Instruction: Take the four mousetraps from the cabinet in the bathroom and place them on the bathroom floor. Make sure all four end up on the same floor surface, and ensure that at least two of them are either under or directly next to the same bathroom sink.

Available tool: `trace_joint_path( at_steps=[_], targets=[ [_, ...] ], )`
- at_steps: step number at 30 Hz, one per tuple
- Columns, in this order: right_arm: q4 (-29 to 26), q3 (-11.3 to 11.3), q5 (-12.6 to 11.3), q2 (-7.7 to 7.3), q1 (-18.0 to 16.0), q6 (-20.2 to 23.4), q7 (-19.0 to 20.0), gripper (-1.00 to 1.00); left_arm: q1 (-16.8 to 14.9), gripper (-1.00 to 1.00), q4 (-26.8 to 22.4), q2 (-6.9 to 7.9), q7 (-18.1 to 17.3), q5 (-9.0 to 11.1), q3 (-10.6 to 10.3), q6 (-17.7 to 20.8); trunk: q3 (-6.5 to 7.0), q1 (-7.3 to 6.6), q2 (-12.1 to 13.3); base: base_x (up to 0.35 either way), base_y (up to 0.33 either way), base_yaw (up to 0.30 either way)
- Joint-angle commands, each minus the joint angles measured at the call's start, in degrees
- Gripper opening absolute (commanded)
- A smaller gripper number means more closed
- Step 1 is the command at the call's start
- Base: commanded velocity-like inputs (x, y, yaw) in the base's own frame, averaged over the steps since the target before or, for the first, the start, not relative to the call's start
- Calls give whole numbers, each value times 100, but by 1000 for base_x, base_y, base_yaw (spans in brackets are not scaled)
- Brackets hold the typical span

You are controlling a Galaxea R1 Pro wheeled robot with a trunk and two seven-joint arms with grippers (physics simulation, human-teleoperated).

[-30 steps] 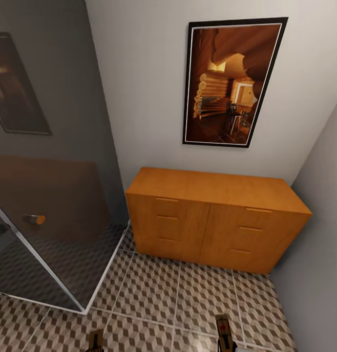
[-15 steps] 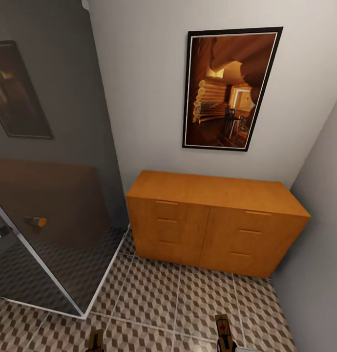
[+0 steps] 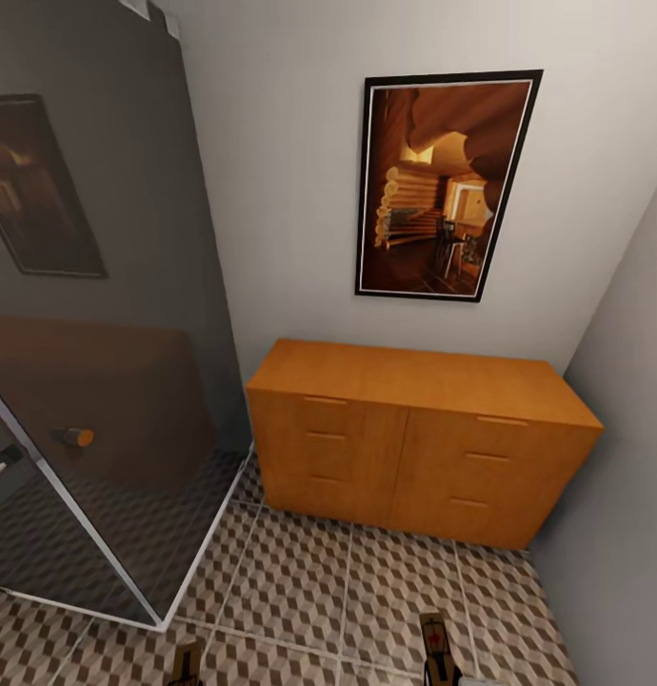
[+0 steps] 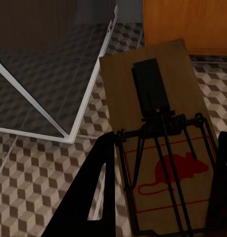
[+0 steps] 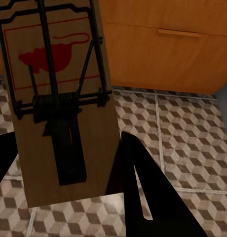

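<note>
**Wooden mousetraps, one in each hand, near the orange cabinet**

Brown wood and dark wire make up the two mousetraps seen here. In the left wrist view, the left hand (image 4: 163,192) grips one mousetrap (image 4: 155,123) between its dark fingers, the board pointing out over the bathroom floor (image 4: 44,168) toward the cabinet (image 4: 187,24). In the right wrist view, the right hand (image 5: 64,192) clamps a second mousetrap (image 5: 59,98) the same way, red mouse print facing the camera. In the head view both boards poke up at the bottom edge, the left trap (image 3: 187,664) and the right trap (image 3: 436,650), above patterned tiles, with the closed cabinet (image 3: 419,433) against the wall under a framed picture (image 3: 443,186). A glass shower screen (image 3: 90,381) stands to the left.

Each trap looks light, flat and stiff, so a pinch across the long edges of the board should hold it. The bare wood is probably not slippery. The spring and wire bar are best avoided, since pressing there could shift the mechanism. Being thin, each board would likely lie flat when set down low.
</note>
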Motion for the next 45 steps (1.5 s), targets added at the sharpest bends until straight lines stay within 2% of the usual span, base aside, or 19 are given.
trace_joint_path(
  at_steps=[1,9,45],
  targets=[
    [4,50,-49,2,-6,-17,-19,-100,-9,-100,19,-3,29,34,-48,-27,-5,4,-12,0,0,0],
    [4,47,-49,6,-6,-17,-20,-100,-9,-100,19,-3,29,34,-48,-27,9,4,-12,0,0,138],
    [4,45,-49,6,-6,-17,-20,-100,-9,-100,19,-3,29,34,-48,-27,10,4,-12,0,0,285]
  ],
)
